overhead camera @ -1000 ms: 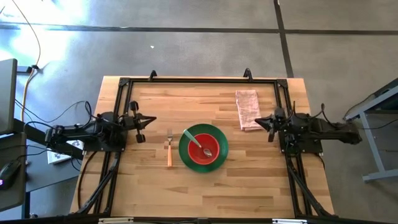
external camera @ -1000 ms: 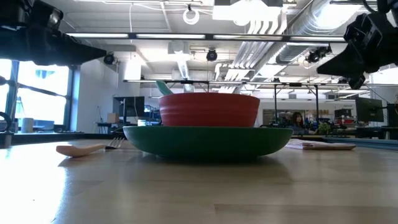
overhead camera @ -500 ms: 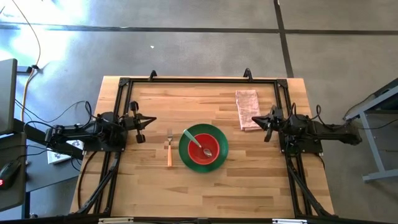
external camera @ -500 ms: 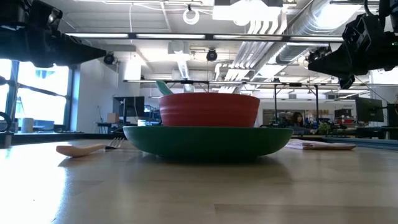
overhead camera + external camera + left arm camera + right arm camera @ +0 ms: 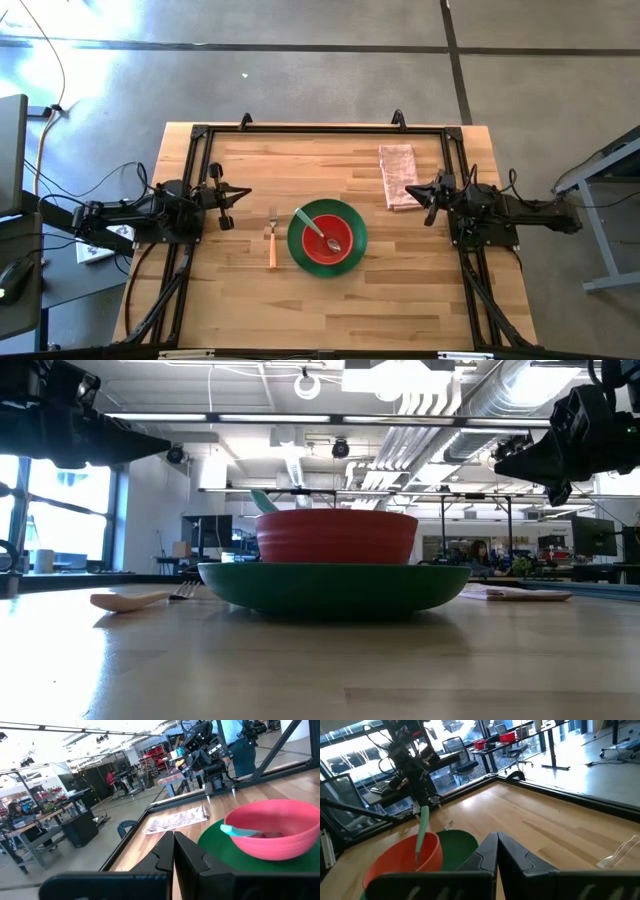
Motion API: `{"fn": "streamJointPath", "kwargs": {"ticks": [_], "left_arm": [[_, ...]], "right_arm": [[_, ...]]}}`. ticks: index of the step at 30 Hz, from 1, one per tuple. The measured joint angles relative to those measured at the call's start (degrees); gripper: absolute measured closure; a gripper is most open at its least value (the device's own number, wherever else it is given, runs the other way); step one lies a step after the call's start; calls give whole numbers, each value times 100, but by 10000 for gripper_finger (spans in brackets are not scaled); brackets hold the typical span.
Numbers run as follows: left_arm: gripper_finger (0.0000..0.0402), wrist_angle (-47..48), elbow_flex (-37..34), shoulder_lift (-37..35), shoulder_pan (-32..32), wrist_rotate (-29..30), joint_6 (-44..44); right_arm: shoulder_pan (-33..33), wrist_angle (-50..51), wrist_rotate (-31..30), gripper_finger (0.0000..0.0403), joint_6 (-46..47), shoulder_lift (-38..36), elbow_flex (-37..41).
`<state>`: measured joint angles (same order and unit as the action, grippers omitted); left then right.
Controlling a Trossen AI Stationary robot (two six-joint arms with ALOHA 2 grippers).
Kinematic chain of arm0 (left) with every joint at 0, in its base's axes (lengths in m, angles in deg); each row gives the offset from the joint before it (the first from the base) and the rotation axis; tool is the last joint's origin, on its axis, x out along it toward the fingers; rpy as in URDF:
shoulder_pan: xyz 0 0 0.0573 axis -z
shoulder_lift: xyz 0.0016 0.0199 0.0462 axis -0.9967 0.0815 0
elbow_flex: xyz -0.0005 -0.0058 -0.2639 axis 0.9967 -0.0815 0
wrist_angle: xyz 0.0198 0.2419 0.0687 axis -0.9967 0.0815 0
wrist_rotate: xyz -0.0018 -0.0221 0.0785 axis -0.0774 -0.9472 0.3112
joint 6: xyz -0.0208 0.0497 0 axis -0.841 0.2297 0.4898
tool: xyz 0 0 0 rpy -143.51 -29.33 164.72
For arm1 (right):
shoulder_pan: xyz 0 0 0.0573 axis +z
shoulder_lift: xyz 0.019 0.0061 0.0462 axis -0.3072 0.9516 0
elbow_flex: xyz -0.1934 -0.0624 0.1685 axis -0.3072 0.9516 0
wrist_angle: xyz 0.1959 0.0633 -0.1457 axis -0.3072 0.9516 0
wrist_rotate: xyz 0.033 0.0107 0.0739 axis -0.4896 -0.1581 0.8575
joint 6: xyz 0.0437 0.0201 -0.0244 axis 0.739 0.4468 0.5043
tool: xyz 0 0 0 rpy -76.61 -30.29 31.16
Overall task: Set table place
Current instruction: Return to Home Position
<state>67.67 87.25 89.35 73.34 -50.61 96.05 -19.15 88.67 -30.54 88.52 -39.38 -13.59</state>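
- The left end effector [image 5: 240,192] hangs at the left side of the worktop [image 5: 250,310], raised off the wood, its two fingers pressed together and holding nothing, as the left wrist view shows.
- A fork [image 5: 272,240] with an orange handle lies flat just beside the left rim of the green plate [image 5: 296,246], tines pointing to the far edge.
- A red bowl [image 5: 312,249] sits in the middle of the plate, and a blue-green spoon [image 5: 320,231] rests inside it with its handle leaning out over the rim.
- The butcher-block worktop, edged by its black rail, carries this setting near its centre, between the two arms.
- A folded cloth [image 5: 397,175] lies flat at the far right, well apart from the plate.
- The right end effector [image 5: 418,190] hovers above the near edge of the cloth, its fingers closed on each other and empty. The low view shows it held high above the wood.
- The setting appears complete, with only the arms' retreat to rest left.
- The likeliest upset is on the right. A dip of that arm as it pulls away could snag the cloth and drag it askew.
- On the left, a low swing inward could nudge the fork out of line.
- A hard jolt to the frame could tip the leaning spoon out of the bowl.
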Motion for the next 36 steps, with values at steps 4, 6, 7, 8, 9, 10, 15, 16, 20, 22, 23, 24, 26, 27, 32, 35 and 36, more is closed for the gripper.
{"fn": "streamJointPath", "kwargs": {"ticks": [4,6,7,8,9,10,15,16,20,22,23,24,26,27,32,35,36], "left_arm": [[401,0,0,0,0,0,0],[401,0,0,0,0,0,0],[401,0,0,0,0,0,0],[401,0,0,0,0,0,0],[401,0,0,0,0,0,0],[401,-1,0,0,0,0,0],[401,-1,0,0,0,0,0],[401,0,0,0,0,0,0],[401,-2,0,0,0,0,0],[401,-2,0,0,0,0,0],[401,-2,0,0,0,0,0],[401,-2,0,0,0,0,0],[401,-2,0,0,0,0,0],[401,-2,0,0,0,0,0],[401,-2,0,0,0,0,0],[401,-2,0,0,0,0,0],[401,-2,0,0,0,0,0]], "right_arm": [[0,1,2,403,49,0,0],[0,0,0,403,63,0,0],[0,2,2,403,78,0,0],[0,2,1,403,77,0,0],[0,0,2,403,59,0,0],[0,0,2,403,50,0,0],[0,2,0,403,57,0,0],[0,2,0,403,51,0,0],[0,2,2,403,74,0,0],[0,2,0,403,54,0,0],[0,2,0,403,58,2,0],[0,2,0,403,77,2,0],[0,2,2,403,76,2,0],[0,2,1,403,76,2,0],[0,2,0,403,76,2,0],[0,2,2,403,76,2,2],[0,2,2,403,76,2,2]]}}
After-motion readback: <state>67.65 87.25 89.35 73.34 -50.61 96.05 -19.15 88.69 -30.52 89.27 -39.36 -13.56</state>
